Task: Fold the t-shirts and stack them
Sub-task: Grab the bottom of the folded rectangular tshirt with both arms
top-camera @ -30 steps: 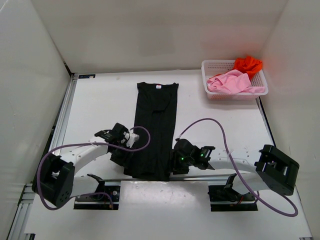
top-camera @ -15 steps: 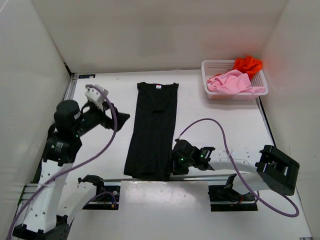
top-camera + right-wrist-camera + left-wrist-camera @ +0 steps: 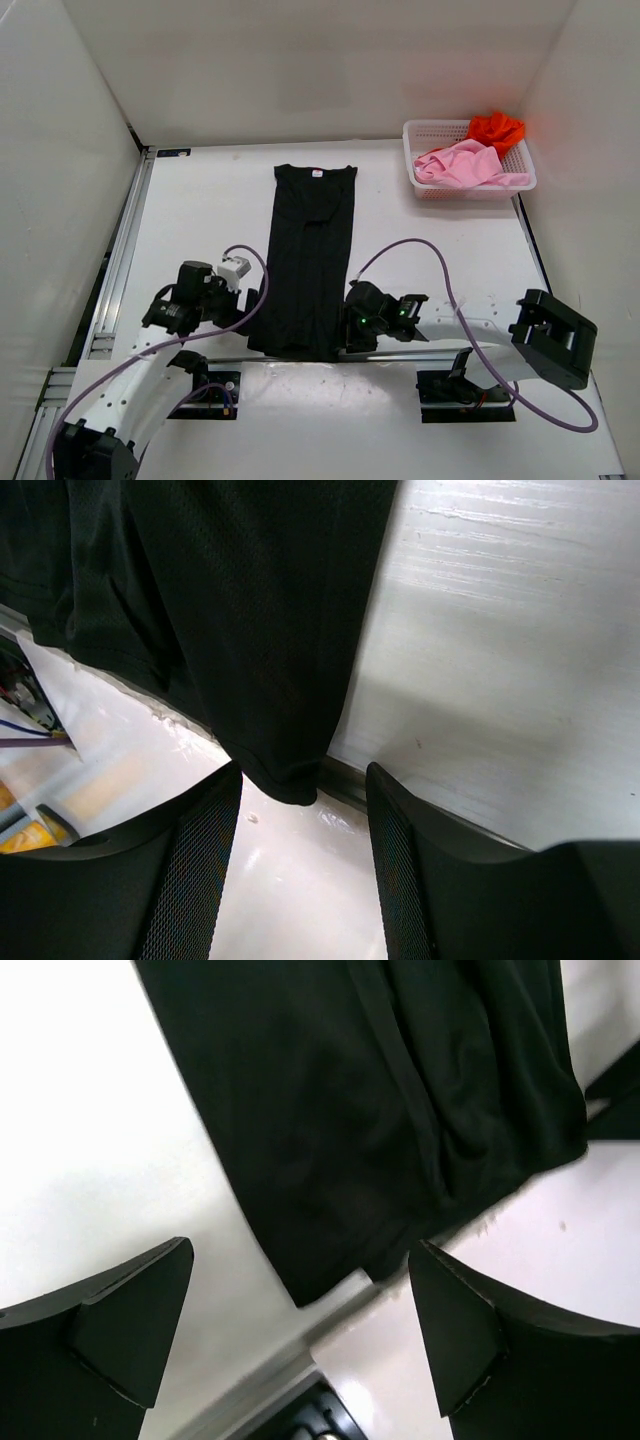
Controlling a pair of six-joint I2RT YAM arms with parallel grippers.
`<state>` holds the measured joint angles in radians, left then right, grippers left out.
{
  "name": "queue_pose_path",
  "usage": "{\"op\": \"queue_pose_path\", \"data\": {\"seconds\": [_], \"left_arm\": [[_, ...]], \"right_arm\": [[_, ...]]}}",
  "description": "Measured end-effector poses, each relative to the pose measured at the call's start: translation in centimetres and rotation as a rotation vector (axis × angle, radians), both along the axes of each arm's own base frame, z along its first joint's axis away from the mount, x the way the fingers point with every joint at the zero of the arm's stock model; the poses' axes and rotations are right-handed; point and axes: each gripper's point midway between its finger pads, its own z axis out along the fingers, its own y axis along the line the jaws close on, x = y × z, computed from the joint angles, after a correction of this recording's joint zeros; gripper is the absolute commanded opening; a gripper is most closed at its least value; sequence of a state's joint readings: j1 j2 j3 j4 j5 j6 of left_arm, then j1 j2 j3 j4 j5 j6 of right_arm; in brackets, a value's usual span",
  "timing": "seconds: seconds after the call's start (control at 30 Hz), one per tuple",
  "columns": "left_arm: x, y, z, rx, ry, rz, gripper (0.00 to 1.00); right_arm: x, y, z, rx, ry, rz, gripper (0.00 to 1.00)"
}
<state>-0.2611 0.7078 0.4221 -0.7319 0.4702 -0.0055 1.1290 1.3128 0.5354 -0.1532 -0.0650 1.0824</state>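
Observation:
The black t-shirt point(image 3: 308, 255) lies folded into a long narrow strip down the middle of the table, collar at the far end. My left gripper point(image 3: 243, 305) is open just left of its near hem; the left wrist view shows that hem corner point(image 3: 330, 1260) between the spread fingers. My right gripper point(image 3: 347, 325) is open at the shirt's near right corner point(image 3: 285, 770), the jaws on either side of it without touching. The light pink t-shirt point(image 3: 460, 163) and the orange-red t-shirt point(image 3: 495, 128) lie crumpled in the basket.
The white mesh basket point(image 3: 470, 187) stands at the far right corner. A metal seam point(image 3: 390, 352) crosses the table under the shirt's near hem. White walls close in the left, far and right sides. Purple cables loop from both arms.
My left arm swung up and away to the far left, then came back down beside the shirt's near left hem. The right gripper and the shirt stayed put.

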Motion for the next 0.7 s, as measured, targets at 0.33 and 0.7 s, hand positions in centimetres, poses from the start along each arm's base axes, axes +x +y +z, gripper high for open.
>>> {"op": "queue_pose_path", "data": {"seconds": [0.33,0.7], "left_arm": [[-1.1,0.8,-3.7,0.099,0.154,-0.003,0.81],[-0.8,-0.1,-4.2,0.125,0.138,-0.059,0.57]], "right_arm": [[0.2,1.5,0.1,0.012,0.023,0.01,0.58],[0.1,1.6,0.1,0.018,0.028,0.014,0.58]]}}
